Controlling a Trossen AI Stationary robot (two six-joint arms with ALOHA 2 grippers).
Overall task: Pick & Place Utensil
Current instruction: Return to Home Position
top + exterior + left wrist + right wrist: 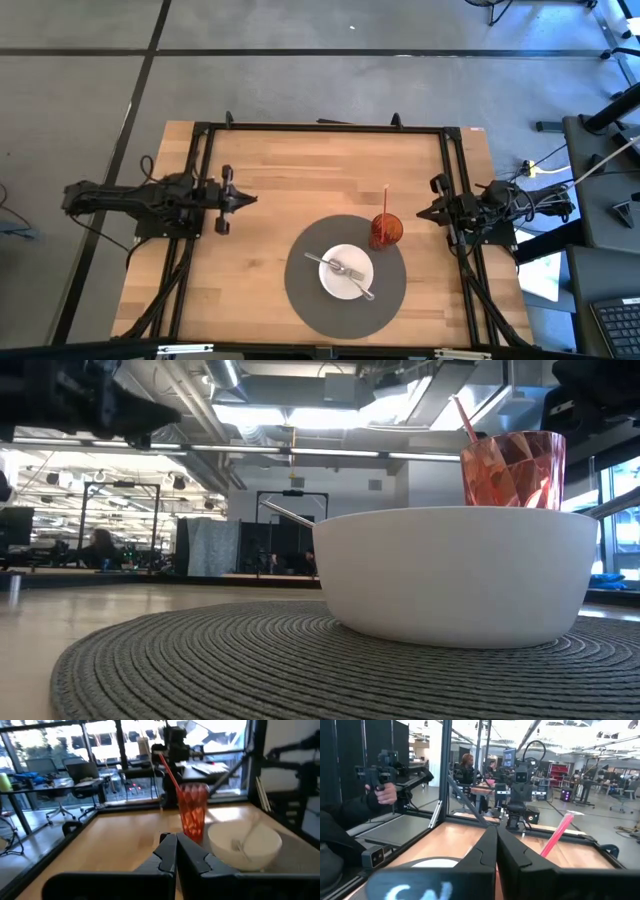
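A silver fork [338,267] and a second silver utensil [357,287] rest in a white bowl [346,272] on a round grey placemat [300,300]. The handles lean on the bowl's rim. A red faceted cup [385,230] with a red straw stands on the mat's far right part. My left gripper [250,199] is shut at the table's left, clear of everything. My right gripper [419,212] is shut at the right edge, beside the cup but apart from it. The left wrist view shows the cup [193,811] and the bowl [245,842] beyond the shut fingers [176,840].
A black frame [320,127] runs along the table's far, left and right edges. Bare wood [290,180] lies between the arms and beyond the mat. A person's bare hand holding a device [382,785] shows beyond the table in the right wrist view.
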